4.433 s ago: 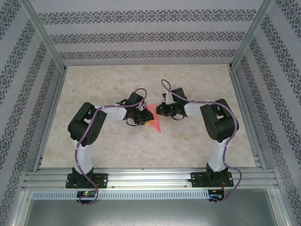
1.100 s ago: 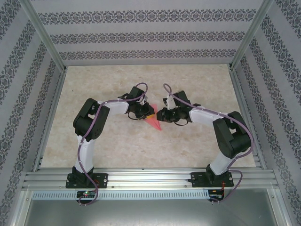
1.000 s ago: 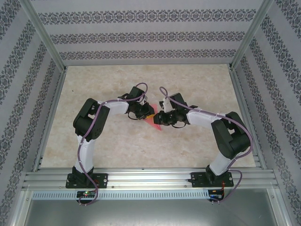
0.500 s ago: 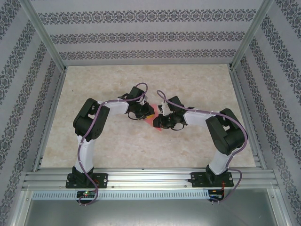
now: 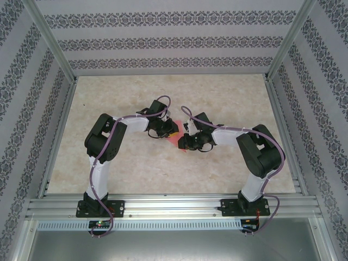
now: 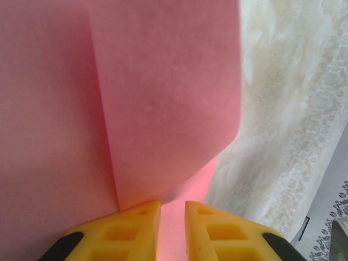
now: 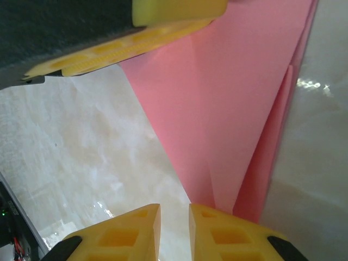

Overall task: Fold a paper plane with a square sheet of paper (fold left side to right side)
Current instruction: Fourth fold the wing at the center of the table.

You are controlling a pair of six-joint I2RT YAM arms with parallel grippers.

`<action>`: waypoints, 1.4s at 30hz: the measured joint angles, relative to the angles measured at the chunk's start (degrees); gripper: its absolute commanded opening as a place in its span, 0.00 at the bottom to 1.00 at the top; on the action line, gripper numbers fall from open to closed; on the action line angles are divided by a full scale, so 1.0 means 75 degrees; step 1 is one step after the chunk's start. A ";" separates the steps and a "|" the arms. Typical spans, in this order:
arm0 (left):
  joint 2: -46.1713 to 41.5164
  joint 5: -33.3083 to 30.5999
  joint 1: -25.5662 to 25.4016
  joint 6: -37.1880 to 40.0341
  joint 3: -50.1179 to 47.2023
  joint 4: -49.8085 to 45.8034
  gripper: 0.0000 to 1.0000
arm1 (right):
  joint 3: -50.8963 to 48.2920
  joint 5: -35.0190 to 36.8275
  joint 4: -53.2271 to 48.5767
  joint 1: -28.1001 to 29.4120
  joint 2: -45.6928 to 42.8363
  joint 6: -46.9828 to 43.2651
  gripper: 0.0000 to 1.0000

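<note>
The pink-red paper (image 5: 174,139) lies mid-table, folded into a narrow pointed shape with a long crease (image 7: 244,81). My left gripper (image 5: 167,130) rests on its wide far end. In the left wrist view its fingers (image 6: 173,209) are slightly open over the paper (image 6: 163,81), and a flap curls up just ahead of them. My right gripper (image 5: 184,143) is down at the near pointed end, slightly open, with its right fingertip (image 7: 228,228) over the tip and bare table in the slit (image 7: 175,211). The left gripper's yellow fingers (image 7: 119,51) show at the top of the right wrist view.
The pale marbled table (image 5: 119,98) is walled by patterned panels (image 5: 174,41) on three sides, with metal frame posts (image 5: 51,46) at the corners. Both arm bases sit on the aluminium rail (image 5: 174,206) at the near edge.
Over the last second my right gripper slid left and nearer, onto the paper's pointed end, covering most of it from above. My left gripper stayed on the wide end.
</note>
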 measured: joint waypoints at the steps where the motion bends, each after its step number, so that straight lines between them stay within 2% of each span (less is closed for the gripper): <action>1: 0.0000 0.0000 0.0000 0.0000 0.0000 0.0000 0.21 | 0.0000 0.0009 0.0000 0.0000 0.0000 0.0000 0.22; 33: 0.0000 0.0017 0.0000 0.0000 0.0000 0.0000 0.21 | 0.0003 0.0382 -0.0361 -0.0198 -0.0003 -0.0023 0.22; 42: 0.0023 0.0044 -0.0003 0.0006 0.0041 -0.0032 0.21 | -0.0329 0.0160 0.0041 -0.0446 0.0006 0.0446 0.10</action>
